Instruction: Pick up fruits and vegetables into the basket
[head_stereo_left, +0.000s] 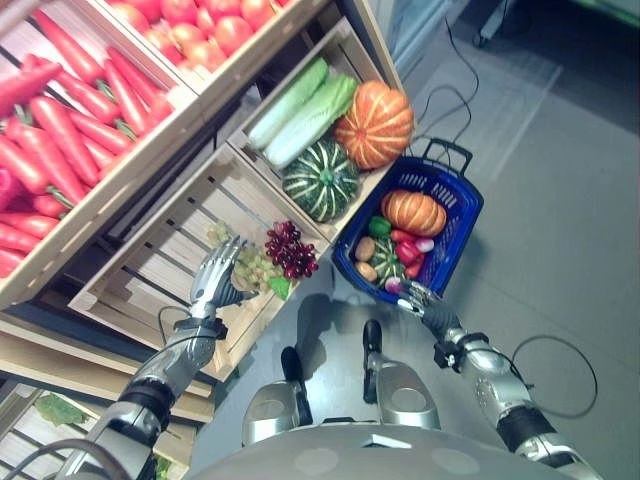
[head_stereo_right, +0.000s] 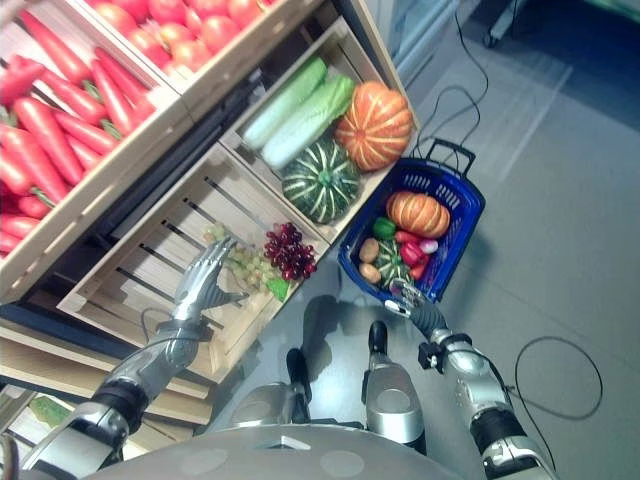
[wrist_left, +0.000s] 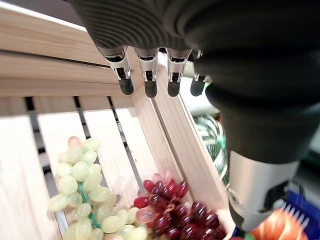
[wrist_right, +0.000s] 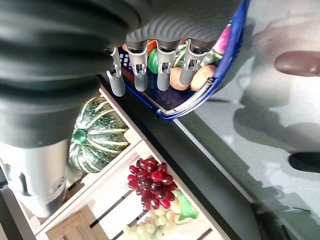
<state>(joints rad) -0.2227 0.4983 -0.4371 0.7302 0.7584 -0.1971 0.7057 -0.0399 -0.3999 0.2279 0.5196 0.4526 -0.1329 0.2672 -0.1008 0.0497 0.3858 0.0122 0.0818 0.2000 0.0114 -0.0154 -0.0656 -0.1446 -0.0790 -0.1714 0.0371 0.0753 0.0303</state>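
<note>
Left hand (head_stereo_left: 218, 277): you hold it released over the green grapes (head_stereo_left: 250, 266) at the crate's (head_stereo_left: 150, 262) front edge.
Right hand (head_stereo_left: 420, 300): released, at the basket's (head_stereo_left: 462, 215) near rim.

Grape bunches (head_stereo_left: 275, 255) in crate (head_stereo_left: 150, 262); basket (head_stereo_left: 462, 215) on floor right of crate, holding pumpkin (head_stereo_left: 413, 212).

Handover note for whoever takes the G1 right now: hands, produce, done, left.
Left hand: open, over the green grapes in the lower crate, holding nothing.
Right hand: open, empty, at the blue basket rim.
Done: the basket on the floor holds a small orange pumpkin and other small produce.
Left: green grapes, red grapes, the green squash and large orange pumpkin in the next crate.
</note>
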